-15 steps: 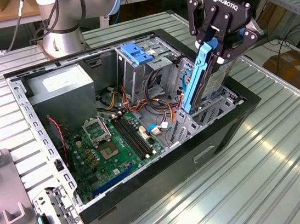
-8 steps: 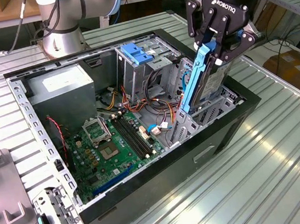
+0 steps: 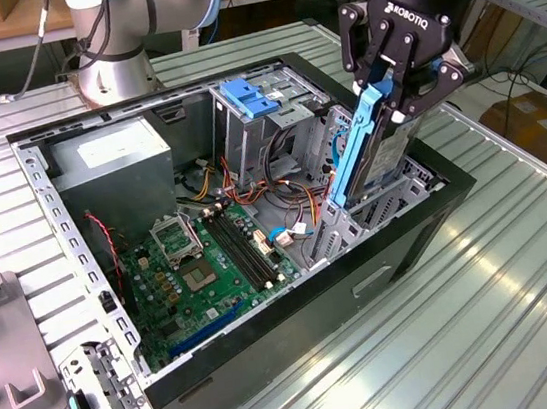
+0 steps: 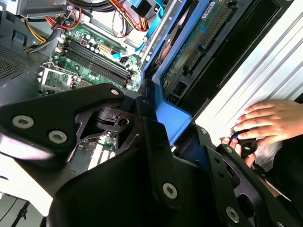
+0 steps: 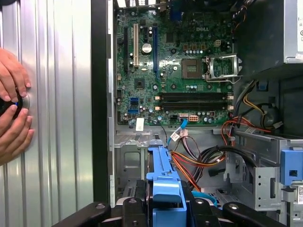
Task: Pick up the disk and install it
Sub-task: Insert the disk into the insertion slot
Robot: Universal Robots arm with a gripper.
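we see the gripper [image 3: 393, 98] clenched on the disk [image 3: 360, 158], its black fingers pressing on the upper end from both sides. the disk stands almost upright, leaning a little, with a blue carrier rail toward the exterior camera. its lower end sits down in the drive bay [image 3: 394, 199] at the exterior view's right end of the open computer case [image 3: 308, 313]. in the second wrist view the gripper [image 4: 158, 120] clamps the blue rail, and the disk [image 4: 199, 42] shows its circuit side. in the first wrist view the blue end of the disk [image 5: 163, 182] is held just above the gripper [image 5: 165, 210].

inside the case the green motherboard [image 3: 211, 263] lies flat on the floor, and a grey power supply [image 3: 112, 165] sits at the far left corner. a blue latch [image 3: 244, 97] tops the drive cage beside the disk. the case rests on a ribbed metal table [image 3: 473, 340]. in the first wrist view a person's hands [image 5: 12, 111] rest on the table beside the case, around a small dark object.
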